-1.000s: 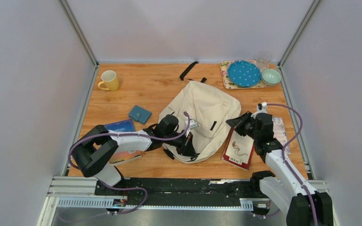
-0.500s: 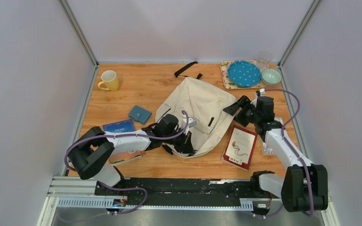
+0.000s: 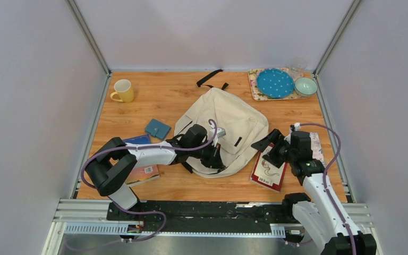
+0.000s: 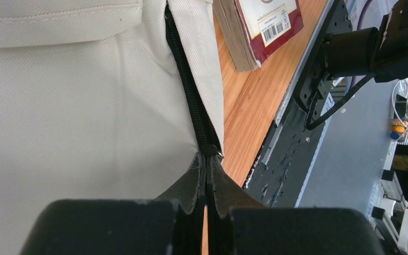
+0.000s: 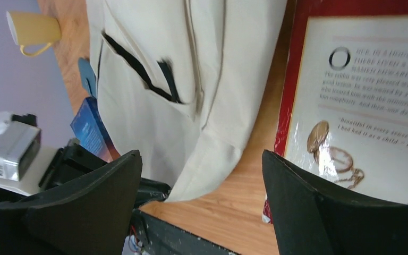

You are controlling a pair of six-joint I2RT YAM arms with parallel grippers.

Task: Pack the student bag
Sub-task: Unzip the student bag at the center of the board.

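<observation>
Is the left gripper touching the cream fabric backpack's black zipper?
Touching. Left wrist view shows the left gripper shut on the black zipper pull of the cream fabric backpack.

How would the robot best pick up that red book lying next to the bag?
Probably by its near short edge, coming down from above. The red book lies flat, so only its thin edges offer a pinch. That end sits apart from everything else, while the student bag lies close by its far corner.

A yellow mug [image 3: 123,91] stood far left on the desk [image 3: 175,98]. A teal wallet [image 3: 158,129] lay near a blue book [image 3: 136,141]. A red book [image 3: 268,172] lay front right. A far-right tray [image 3: 255,89] carried a dotted plate [image 3: 275,83] and a green bowl [image 3: 305,86].
</observation>
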